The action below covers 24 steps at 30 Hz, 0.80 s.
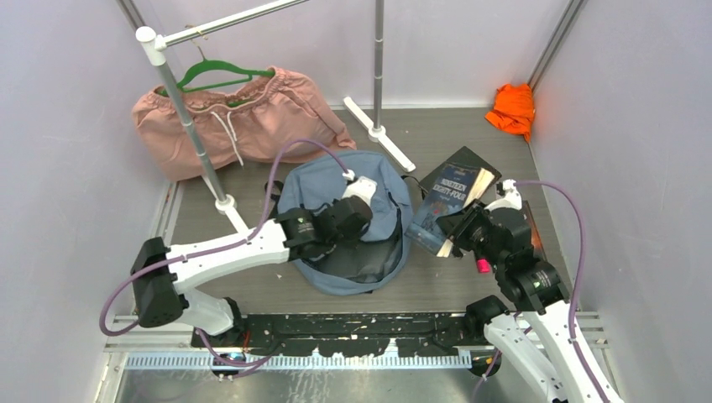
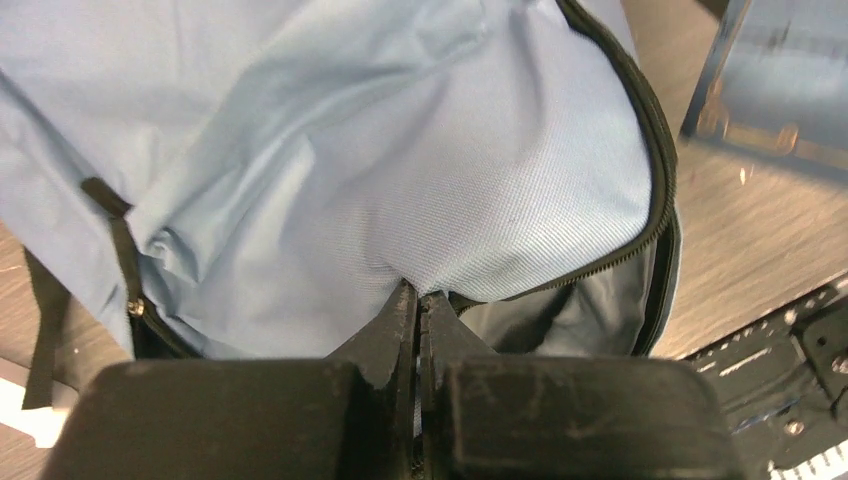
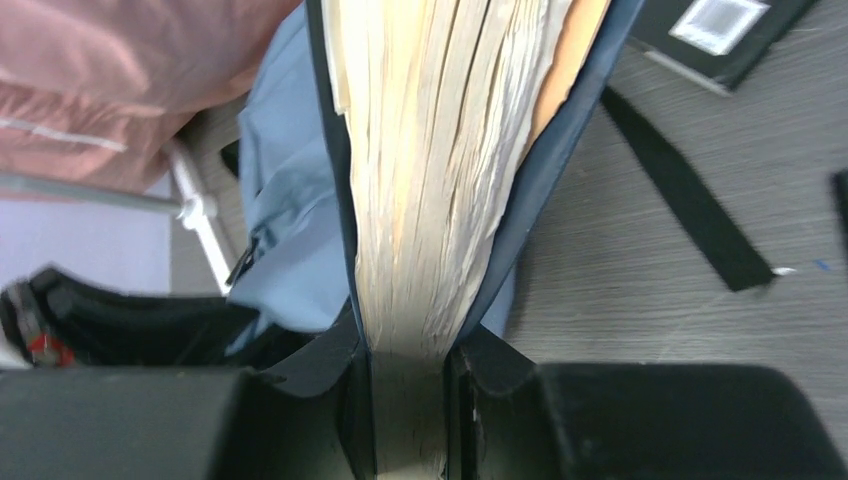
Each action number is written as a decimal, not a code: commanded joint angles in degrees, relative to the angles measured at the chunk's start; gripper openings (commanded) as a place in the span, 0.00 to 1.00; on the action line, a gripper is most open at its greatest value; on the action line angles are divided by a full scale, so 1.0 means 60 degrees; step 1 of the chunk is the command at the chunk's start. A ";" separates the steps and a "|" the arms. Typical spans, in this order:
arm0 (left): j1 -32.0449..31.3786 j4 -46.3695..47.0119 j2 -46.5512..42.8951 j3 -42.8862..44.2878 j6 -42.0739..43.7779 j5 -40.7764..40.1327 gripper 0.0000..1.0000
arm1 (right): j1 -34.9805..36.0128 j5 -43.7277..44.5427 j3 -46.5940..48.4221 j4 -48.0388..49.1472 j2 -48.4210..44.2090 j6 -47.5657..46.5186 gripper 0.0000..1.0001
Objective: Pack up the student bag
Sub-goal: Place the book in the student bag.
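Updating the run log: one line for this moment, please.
left claw: shut on student bag rim | right claw: shut on book | book: outside bag

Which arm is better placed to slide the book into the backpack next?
Right. The right gripper is clamped on the book, close beside the student bag. The left gripper is shut on the bag's flap at the zipper edge, so it looks best used holding the opening.
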 commanded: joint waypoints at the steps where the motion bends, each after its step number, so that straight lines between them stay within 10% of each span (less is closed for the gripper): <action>1: 0.0683 0.0268 -0.0480 0.0535 0.0363 0.0046 0.00 | 0.0004 -0.2165 0.0395 0.2551 -0.0112 -0.0411 0.01; 19: 0.2756 0.0001 -0.0845 0.2615 0.0148 0.2257 0.00 | 0.0025 -1.1192 0.0883 0.2722 0.0990 0.0343 0.01; 24: 0.3055 0.0696 -0.0679 0.2306 -0.0468 0.2868 0.00 | 0.0184 -1.1688 -0.0015 0.3116 0.0911 0.0625 0.01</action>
